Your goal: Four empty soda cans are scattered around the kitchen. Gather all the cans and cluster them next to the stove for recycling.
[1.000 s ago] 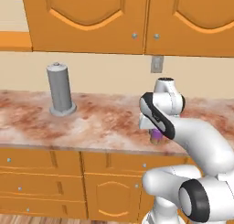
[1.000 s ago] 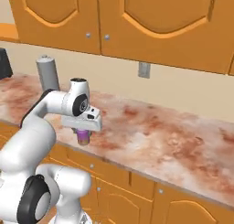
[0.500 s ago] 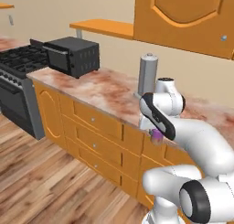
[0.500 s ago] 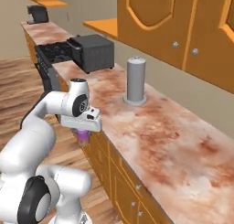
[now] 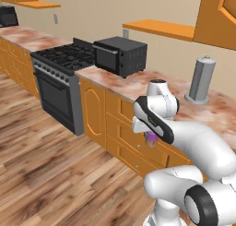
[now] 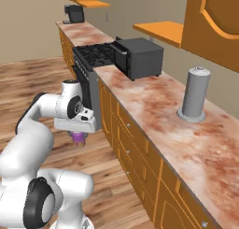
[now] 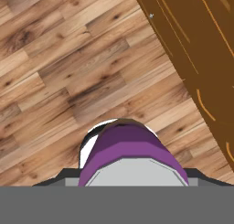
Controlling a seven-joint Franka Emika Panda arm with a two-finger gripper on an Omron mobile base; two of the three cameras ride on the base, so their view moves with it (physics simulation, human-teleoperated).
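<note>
purple can (image 7: 130,147): hanging under the gripper, out over the plank floor in front of the cabinets, nowhere near a surface. In the base views it's just a little purple stub below the hand (image 5: 150,137).
can's axis: long axis runs straight up and down, silver top end facing the hand camera, bottom end aimed at the floor.
gripper (image 6: 78,135): clamped on the can from both sides, pointing down, so yeah, it's got hold of it.
cabinets (image 5: 120,128): orange drawer fronts just beside the can, apart from it; they cut across the top right corner in the hand view.
floor (image 5: 55,169): loads of open planks on the room side.
table (image 6: 158,116): reddish marble top, lower than the can; front edge runs along toward the stove. Black toaster oven (image 5: 120,55) sits right by the stove end, tall grey canister (image 6: 193,94) further along, bare marble between them.
stove (image 5: 60,73): steel range, black grates, well apart from the can.
</note>
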